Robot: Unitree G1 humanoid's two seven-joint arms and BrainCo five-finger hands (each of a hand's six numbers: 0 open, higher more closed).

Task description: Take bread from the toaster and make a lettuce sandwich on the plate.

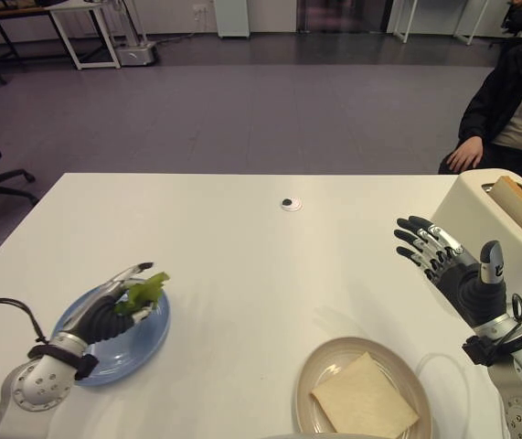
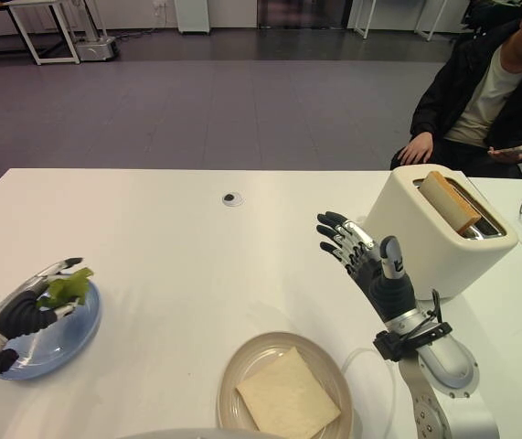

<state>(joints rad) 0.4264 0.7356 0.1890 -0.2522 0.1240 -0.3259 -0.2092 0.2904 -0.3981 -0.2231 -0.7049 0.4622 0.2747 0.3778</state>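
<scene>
The middle of the white counter [image 1: 242, 274] is wide open between the two hands; only a small round disc [image 1: 290, 204] lies toward its far edge. The toaster [image 2: 434, 247] stands at the right side, with a bread slice [image 2: 450, 201] sticking up out of its slot. A beige plate [image 2: 233, 375] sits at the near edge and carries a second slice [image 2: 283, 398], lying flat. The right hand [image 2: 361, 256] is raised just beside the toaster, fingers stretched out, holding nothing. The left hand [image 1: 105, 311] lies low over the blue plate [image 1: 142, 343] near the left edge, fingers pinched on the lettuce [image 1: 146, 293].
</scene>
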